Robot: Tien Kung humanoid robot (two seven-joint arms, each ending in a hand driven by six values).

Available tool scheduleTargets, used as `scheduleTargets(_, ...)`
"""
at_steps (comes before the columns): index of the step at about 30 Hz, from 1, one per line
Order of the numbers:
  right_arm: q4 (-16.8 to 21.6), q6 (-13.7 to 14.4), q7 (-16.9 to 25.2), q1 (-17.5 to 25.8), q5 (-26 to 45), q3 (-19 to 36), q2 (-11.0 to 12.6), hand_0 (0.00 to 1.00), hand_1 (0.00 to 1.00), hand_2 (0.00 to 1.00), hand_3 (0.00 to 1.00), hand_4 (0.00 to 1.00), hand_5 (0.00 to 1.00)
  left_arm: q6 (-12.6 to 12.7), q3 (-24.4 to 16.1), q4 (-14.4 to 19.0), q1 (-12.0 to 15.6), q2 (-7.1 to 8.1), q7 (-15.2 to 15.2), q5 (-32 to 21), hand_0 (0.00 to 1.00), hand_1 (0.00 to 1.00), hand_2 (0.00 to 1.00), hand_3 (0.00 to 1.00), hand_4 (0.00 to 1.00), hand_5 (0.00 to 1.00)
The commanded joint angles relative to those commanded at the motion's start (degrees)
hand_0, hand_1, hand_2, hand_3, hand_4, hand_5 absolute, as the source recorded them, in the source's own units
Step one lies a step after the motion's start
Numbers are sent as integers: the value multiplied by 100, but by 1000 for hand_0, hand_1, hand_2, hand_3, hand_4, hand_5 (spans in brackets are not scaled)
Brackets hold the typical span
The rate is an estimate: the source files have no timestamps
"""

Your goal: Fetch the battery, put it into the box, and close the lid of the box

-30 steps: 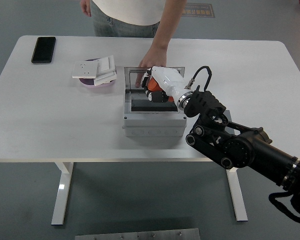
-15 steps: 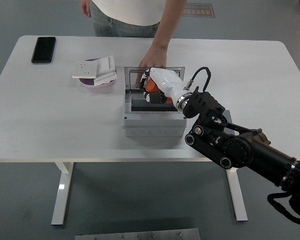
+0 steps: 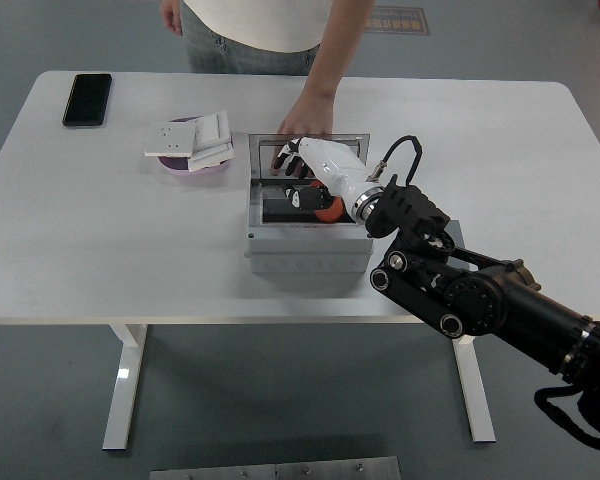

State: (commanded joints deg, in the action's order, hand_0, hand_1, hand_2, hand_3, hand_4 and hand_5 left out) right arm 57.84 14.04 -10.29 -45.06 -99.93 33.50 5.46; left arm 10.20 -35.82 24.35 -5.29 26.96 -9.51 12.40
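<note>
- Reaching into the open box (image 3: 305, 250), right hand (image 3: 315, 170) has fingers spread, released; orange-black battery (image 3: 318, 203) lies inside.
- Person's hand (image 3: 302, 122) rests on the raised lid (image 3: 270, 157).
- Left: idle.

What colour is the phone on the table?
Black; the phone shows in the head view.

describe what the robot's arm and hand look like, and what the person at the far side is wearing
The right arm is black and bulky, with round joint housings and silver bolts. The right hand has a white shell and dark fingertips. A black cable loops over the wrist. The person wears a white top and jeans.
</note>
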Motion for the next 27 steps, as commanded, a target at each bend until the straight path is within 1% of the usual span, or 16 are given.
scheduleTargets(3,2,-7,-7,-4,6,-1,-5,526,517,575,624,670,20,1,-2,0,-3,-2,-1,1,585,756,706,601,758,271)
scheduleTargets(4,2,-7,-8,-6,8,-3,-8,546,514,577,624,707,49,2,-5,0,-2,-3,-3,6,585,755,705,601,755,266)
scheduleTargets(15,165,17,-34,-42,-10,72,12,546,513,578,624,716,62,14,-27,1,12,-9,-14,13,585,756,704,601,755,263)
scheduleTargets(16,175,18,-40,-48,-22,74,15,549,503,575,624,734,86,15,-26,1,12,-8,-12,9,586,756,702,600,752,261)
scheduleTargets(18,197,17,-53,-55,-48,85,21,549,503,575,624,734,86,16,-26,1,15,-7,-15,7,586,756,702,600,752,261)
scheduleTargets(27,326,-47,-114,-150,-114,168,97,546,494,568,622,738,94,25,-28,-1,28,1,-14,-16,586,755,701,599,750,258)
